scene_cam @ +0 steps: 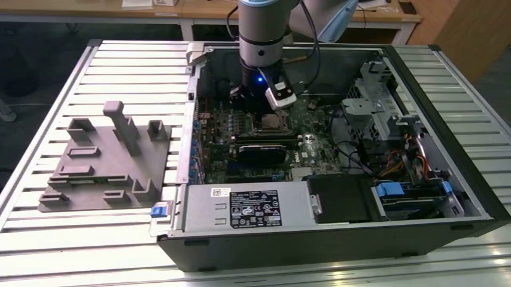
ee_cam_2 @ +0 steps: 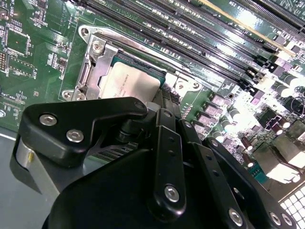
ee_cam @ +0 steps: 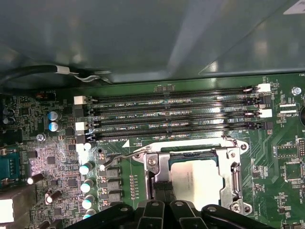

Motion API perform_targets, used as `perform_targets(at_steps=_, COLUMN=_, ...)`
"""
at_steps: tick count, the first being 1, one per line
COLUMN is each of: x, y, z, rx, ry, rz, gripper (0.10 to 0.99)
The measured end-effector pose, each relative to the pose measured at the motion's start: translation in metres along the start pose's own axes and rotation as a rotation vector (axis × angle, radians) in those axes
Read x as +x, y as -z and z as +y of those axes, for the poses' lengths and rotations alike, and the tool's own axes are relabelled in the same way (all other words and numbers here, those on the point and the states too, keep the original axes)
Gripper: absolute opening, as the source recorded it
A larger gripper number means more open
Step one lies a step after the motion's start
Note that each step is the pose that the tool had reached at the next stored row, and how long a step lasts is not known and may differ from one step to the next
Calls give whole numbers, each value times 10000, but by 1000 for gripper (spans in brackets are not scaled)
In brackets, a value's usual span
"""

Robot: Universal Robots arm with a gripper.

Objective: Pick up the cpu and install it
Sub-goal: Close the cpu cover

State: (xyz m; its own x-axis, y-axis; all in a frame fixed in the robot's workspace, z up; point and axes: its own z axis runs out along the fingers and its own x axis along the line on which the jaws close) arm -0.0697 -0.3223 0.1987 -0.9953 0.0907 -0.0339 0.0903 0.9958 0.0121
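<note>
An open computer case [scene_cam: 319, 251] lies on the slatted tabletop [scene_cam: 119, 66], with a grey plastic block [scene_cam: 104, 167] of upright posts beside it on the exterior view's left. The arm [scene_cam: 262, 36] reaches straight down into the case, over the green circuit board [ee_cam: 286, 157].

In both wrist views the hand [ee_cam_2: 162, 102] sits low over the square metal-framed socket [ee_cam: 233, 167], next to the rows of memory slots [ee_cam: 171, 114]. The cpu [ee_cam_2: 128, 83] lies inside that frame, its pale metal top showing just past the tip of the hand. The tip is hidden behind the hand's own black links, so I cannot tell whether the closed, empty hand is touching the chip.

Judging by this, the pick-up is done and the work is at the install step, with the chip at the socket. Whether it sits fully flat I cannot tell. Any move here calls for a gentle, straight vertical path, because the frame crowds the chip closely.
</note>
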Motion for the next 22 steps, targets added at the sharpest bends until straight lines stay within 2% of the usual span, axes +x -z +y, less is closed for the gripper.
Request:
perform_targets(at_steps=11, x=-1, y=31, z=0, rx=-1, ry=0, rz=-2, gripper=106)
perform_targets(at_steps=22, x=-5, y=153, z=2, rx=-2, ry=0, rz=-14, gripper=106)
